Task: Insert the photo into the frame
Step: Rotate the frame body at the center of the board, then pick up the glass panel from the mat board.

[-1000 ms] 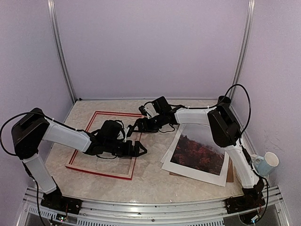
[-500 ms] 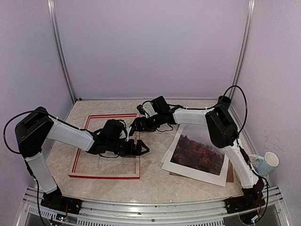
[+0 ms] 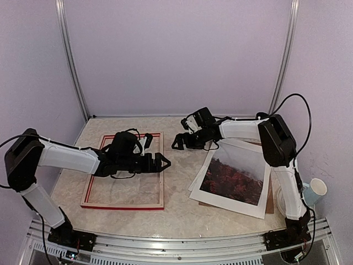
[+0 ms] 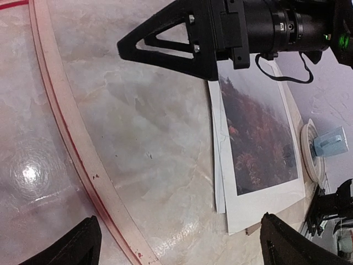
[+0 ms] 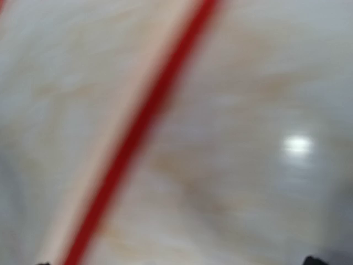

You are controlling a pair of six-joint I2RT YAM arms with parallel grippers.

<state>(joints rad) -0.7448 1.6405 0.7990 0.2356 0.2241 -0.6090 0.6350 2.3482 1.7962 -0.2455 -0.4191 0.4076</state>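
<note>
The red frame [image 3: 121, 206] lies flat on the left half of the marble table, empty, with bare table showing through it. The photo [image 3: 234, 176] of autumn trees rests on the right, outside the frame. My left gripper [image 3: 164, 162] hovers open over the frame's right rail, holding nothing. In the left wrist view the pale frame rail [image 4: 71, 143] curves past on the left, and the photo [image 4: 259, 132] is on the right. My right gripper [image 3: 177, 142] is open and empty between the frame's far right corner and the photo. The right wrist view is blurred, showing only a red rail [image 5: 149, 116].
A plain white sheet [image 3: 196, 179] pokes out from under the photo's left edge. A brown panel [image 3: 270, 205] shows under its near right corner. A white and blue cup [image 3: 315, 190] stands at the far right by the right arm's base.
The frame swung from tilted to square with the table edge, then stayed put. My left gripper rose slightly toward the back. My right gripper drew back rightward, away from the frame's corner.
</note>
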